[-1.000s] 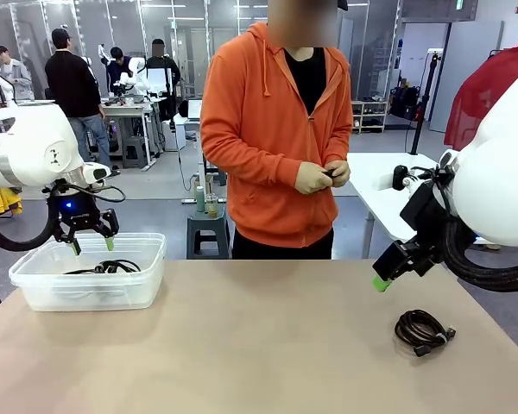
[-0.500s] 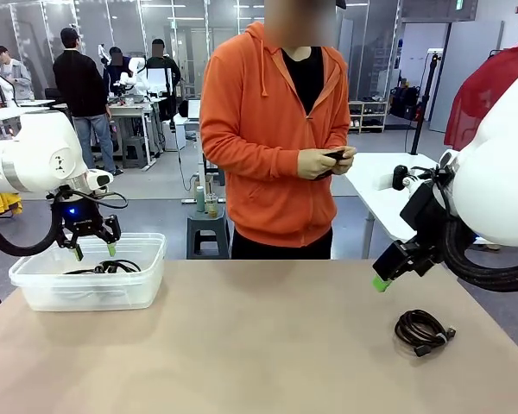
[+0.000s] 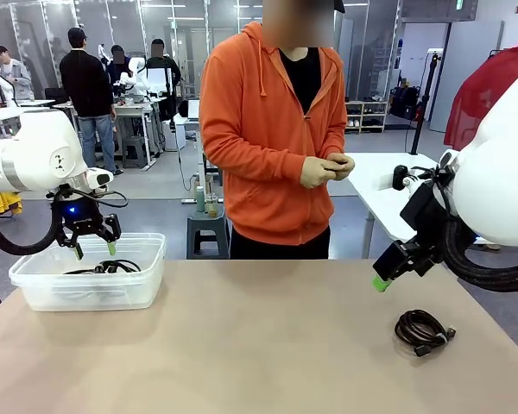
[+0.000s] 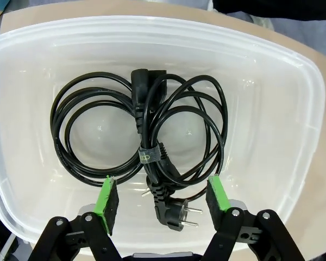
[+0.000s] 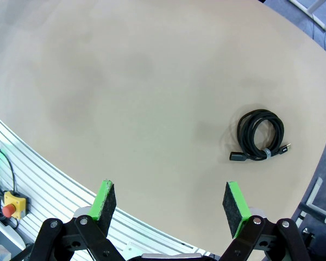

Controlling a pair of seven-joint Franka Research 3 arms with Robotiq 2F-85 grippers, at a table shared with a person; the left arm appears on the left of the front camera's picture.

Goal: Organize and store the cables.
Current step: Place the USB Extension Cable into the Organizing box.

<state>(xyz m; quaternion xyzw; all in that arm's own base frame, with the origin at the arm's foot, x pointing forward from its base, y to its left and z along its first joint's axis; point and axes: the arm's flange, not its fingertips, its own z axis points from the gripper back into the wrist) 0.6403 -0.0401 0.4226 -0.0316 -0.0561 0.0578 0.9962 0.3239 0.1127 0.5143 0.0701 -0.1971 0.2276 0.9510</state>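
A coiled black power cable (image 4: 146, 136) with plugs lies inside the clear plastic bin (image 3: 34, 289) at the table's left; its coil lies below the bin's rim (image 3: 108, 266). My left gripper (image 3: 93, 249) hangs open just above the bin, its green pads (image 4: 107, 199) spread over the cable without touching it. A smaller coiled black cable (image 3: 421, 330) lies on the table at the right, also in the right wrist view (image 5: 259, 135). My right gripper (image 5: 170, 202) is open, held above the table left of that coil. The person holds a small dark thing in both hands (image 3: 326, 169).
The tan table (image 3: 259, 345) runs from the bin to the right-hand coil. Its rounded edge and an aluminium frame with a yellow box bearing a red button (image 5: 11, 205) appear in the right wrist view. The person in orange stands at the far side.
My left gripper has dropped slightly toward the bin. The person's hands have shifted while working the small dark thing. The right arm has stayed still.
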